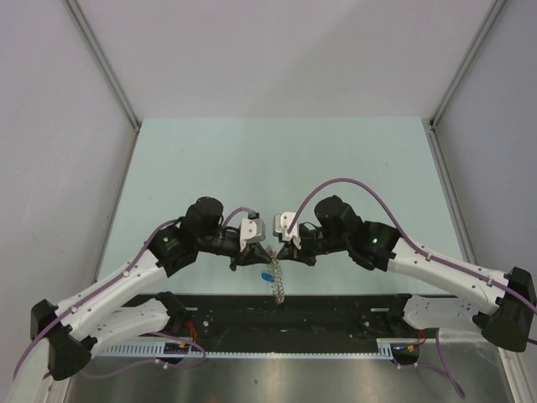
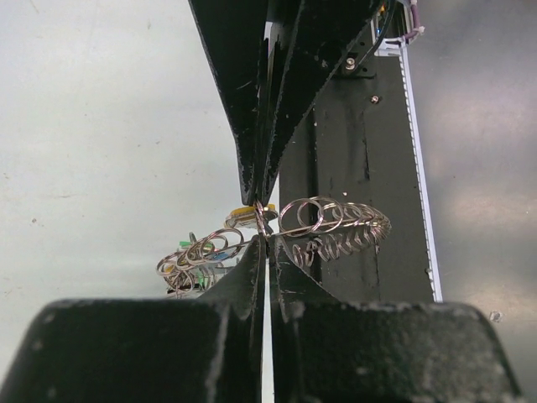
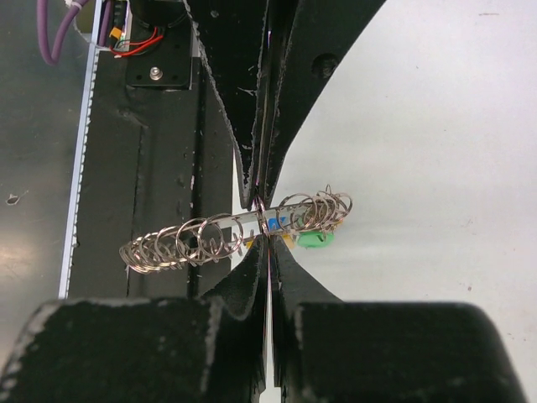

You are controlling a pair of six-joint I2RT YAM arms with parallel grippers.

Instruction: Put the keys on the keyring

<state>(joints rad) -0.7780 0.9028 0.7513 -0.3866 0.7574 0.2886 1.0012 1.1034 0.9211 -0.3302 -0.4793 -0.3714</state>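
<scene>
The left gripper (image 1: 261, 253) and the right gripper (image 1: 282, 250) meet tip to tip, both clenched on the keyring (image 1: 278, 284). It hangs near of them, with the keys (image 3: 315, 240) just beside the tips.

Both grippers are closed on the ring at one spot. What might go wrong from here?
The left gripper and right gripper pinch the keyring at one thin loop, tips nearly touching: it may slip, or they collide. The keys sit bunched among loops and might snag.
</scene>
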